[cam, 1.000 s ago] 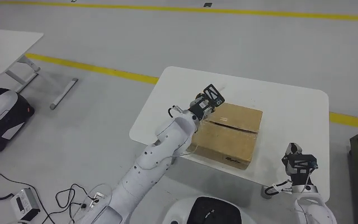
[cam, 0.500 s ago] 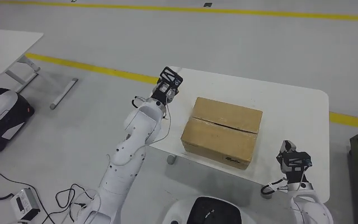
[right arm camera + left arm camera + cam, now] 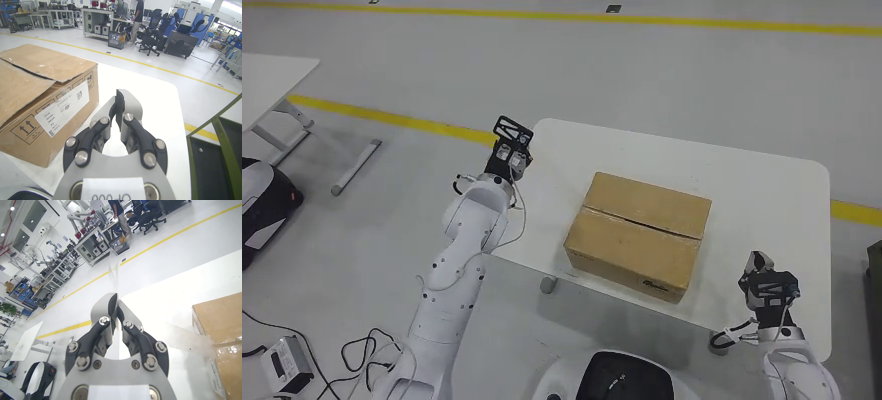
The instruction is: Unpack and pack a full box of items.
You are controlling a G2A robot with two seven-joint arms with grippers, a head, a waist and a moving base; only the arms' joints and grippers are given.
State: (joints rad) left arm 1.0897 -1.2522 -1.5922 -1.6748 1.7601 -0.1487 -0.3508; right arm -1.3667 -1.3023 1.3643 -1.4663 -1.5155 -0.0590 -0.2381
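The left end effector (image 3: 512, 135), at the left edge of the desk (image 3: 762, 190), clamps a clear tape strip (image 3: 113, 275) trailing back to the box (image 3: 639, 235). The box sits mid-desk, flaps down: unsealing appears under way, while unpacking and packing remain. The right end effector (image 3: 769, 288) is closed, empty.

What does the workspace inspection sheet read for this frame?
surface: white table, carrying the box.
job's things: cardboard box, flaps down, seam parted; clear tape strip.
clutter: nothing seen.
grippers: left gripper shut on the clear tape strip, near the table's corner; right gripper shut, empty.
cables: loose cable on the floor.
surroundings: yellow floor line; second table.
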